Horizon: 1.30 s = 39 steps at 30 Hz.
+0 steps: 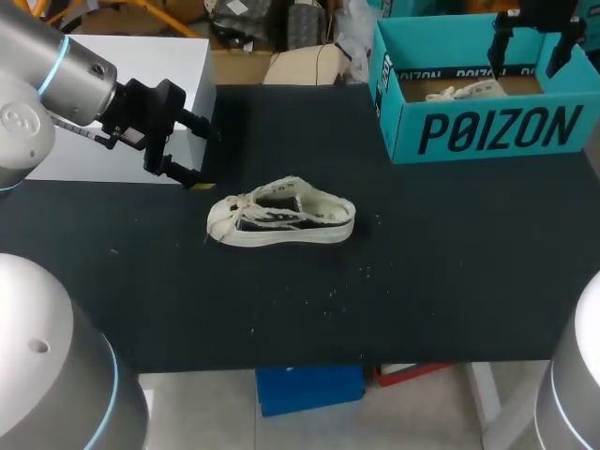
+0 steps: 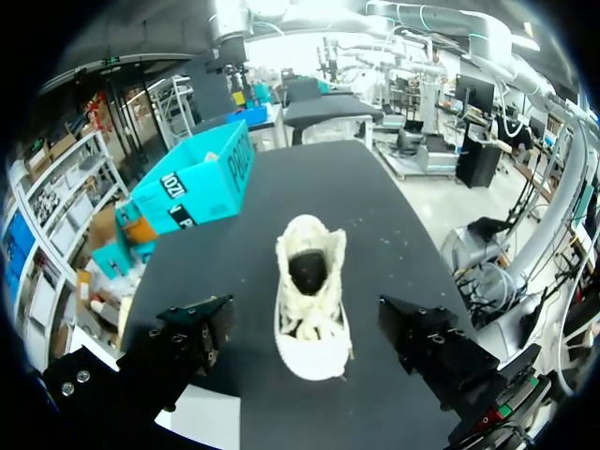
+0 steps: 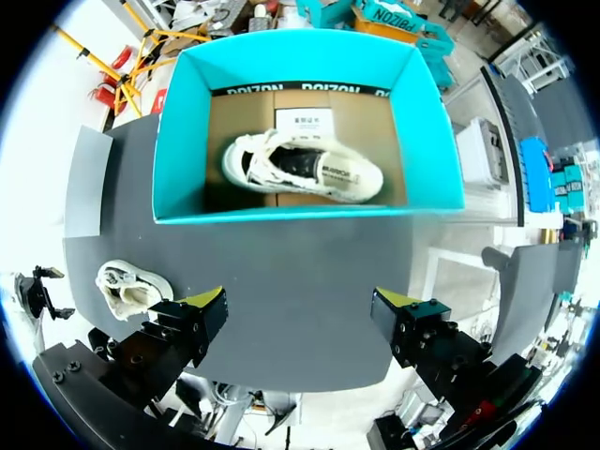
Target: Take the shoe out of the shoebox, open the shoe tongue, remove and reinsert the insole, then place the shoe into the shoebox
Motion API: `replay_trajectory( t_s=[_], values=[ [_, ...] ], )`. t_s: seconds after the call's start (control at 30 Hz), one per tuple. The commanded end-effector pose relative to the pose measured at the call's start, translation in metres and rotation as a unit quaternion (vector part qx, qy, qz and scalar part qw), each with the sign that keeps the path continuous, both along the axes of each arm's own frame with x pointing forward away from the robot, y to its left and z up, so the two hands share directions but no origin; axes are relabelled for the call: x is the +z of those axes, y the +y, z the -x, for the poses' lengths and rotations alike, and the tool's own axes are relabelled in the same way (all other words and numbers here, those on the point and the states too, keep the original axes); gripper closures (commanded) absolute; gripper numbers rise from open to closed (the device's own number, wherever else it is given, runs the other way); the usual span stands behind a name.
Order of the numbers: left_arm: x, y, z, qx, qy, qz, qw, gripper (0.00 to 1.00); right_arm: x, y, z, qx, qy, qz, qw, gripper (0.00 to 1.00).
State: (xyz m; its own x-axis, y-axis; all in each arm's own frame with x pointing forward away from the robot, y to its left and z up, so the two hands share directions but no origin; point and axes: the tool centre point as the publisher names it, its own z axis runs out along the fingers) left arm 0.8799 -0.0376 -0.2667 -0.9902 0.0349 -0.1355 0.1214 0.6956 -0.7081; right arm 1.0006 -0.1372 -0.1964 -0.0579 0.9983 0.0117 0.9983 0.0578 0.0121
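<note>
Shoe (image 1: 281,221) crosswise, toe leftward (sole down)

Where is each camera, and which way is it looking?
Head view: above and behind the robot, looking down on the table; both arms show, with the left gripper and right gripper.
Left wrist view: on the left arm, looking along its open fingers at the shoe on the table.
Right wrist view: on the right arm, looking down past its open fingers into the shoebox at the shoe inside.
Shared: all three show the shoebox and the shoe on the table.
</note>
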Motion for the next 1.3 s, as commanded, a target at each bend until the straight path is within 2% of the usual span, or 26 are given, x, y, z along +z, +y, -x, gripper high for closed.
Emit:
replay_trajectory(
  t_s=[0.03,0.1,0.17,0.2,0.57,0.6,0.63,0.67,0.7,0.73,1.23,1.3],
  values=[
    [-0.001,0.0,0.0,0.0,-0.001,-0.001,1.0,0.0,0.019,0.084,0.035,0.212,-0.07,0.061,0.973,0.0],
    [-0.001,0.0,0.0,0.0,-0.001,-0.001,1.0,0.0,0.019,0.128,0.073,0.32,-0.087,0.046,0.942,0.0],
    [-0.001,0.0,0.0,0.0,-0.001,-0.001,1.0,0.0,0.015,0.167,0.119,0.445,-0.111,0.028,0.888,0.0],
    [-0.001,0.0,0.0,0.0,-0.001,-0.001,1.0,0.0,0.011,0.182,0.145,0.501,-0.1,0.029,0.859,0.0],
    [-0.001,0.0,0.0,0.0,-0.001,-0.001,1.0,0.0,0.011,0.182,0.145,0.501,-0.1,0.029,0.859,0.0],
    [-0.001,0.0,0.0,0.0,-0.001,-0.001,1.0,0.0,0.013,0.214,0.15,0.564,-0.093,-0.023,0.82,0.0],
    [-0.001,0.0,0.0,0.0,-0.001,-0.001,1.0,0.0,0.013,0.239,0.154,0.617,-0.079,-0.022,0.783,0.0],
    [-0.001,0.0,0.0,0.0,-0.001,-0.001,1.0,0.0,0.011,0.26,0.16,0.677,-0.059,-0.013,0.733,0.0],
    [-0.001,0.0,0.0,0.0,-0.001,-0.001,1.0,0.0,0.009,0.273,0.165,0.714,-0.05,-0.023,0.698,0.0],
    [-0.001,0.0,0.0,0.0,-0.001,-0.001,1.0,0.0,0.007,0.291,0.174,0.761,-0.06,-0.071,0.642,0.0],
    [-0.001,0.0,0.0,0.0,-0.001,-0.001,1.0,0.0,0.007,0.291,0.174,0.761,-0.06,-0.071,0.642,0.0],
    [-0.001,0.0,0.0,0.0,-0.001,-0.001,1.0,0.0,-0.007,0.286,0.168,0.754,-0.063,-0.082,0.649,0.0]
  ],
)
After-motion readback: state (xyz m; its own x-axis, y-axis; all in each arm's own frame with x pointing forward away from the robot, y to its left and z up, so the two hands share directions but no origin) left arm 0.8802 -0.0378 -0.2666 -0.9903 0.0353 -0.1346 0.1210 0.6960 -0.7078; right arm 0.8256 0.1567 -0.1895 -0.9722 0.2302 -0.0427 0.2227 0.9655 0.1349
